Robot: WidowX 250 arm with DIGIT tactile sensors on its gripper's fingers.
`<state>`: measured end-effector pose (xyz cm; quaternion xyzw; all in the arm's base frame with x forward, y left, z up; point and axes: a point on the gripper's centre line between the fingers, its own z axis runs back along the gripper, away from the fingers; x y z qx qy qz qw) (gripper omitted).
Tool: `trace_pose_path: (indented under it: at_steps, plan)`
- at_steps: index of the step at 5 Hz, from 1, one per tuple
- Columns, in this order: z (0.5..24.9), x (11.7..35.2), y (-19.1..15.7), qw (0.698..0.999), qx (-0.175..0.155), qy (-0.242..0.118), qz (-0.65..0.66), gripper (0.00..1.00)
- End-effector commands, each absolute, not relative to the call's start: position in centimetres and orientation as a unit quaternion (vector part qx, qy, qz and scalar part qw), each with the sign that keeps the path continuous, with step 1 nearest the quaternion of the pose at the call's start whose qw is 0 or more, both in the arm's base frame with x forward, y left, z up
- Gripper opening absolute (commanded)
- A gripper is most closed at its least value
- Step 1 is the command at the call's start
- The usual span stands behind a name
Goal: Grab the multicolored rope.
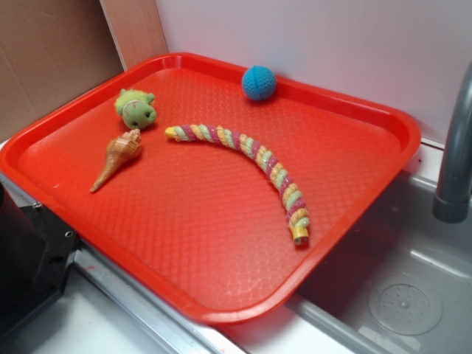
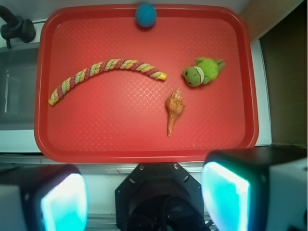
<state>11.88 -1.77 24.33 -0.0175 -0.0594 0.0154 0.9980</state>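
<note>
While the fingers, cut off below, stand apart and empty, the multicolored rope lies fully visible on the tray.

This looks like a small mock kitchen made for robot tests. A grey sink basin with a round drain is beside a grey faucet pipe. A red plastic tray with small toys lies over the counter edge. Behind it are a plain white wall and brown cardboard panels.
</note>
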Motion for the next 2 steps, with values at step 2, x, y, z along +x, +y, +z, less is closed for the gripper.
trace_pose_path:
  at_steps: [2]
  plan:
    - [24.3, 13.7, -1.9, 0.992, -0.039, -0.062, 0.106, 1.00]
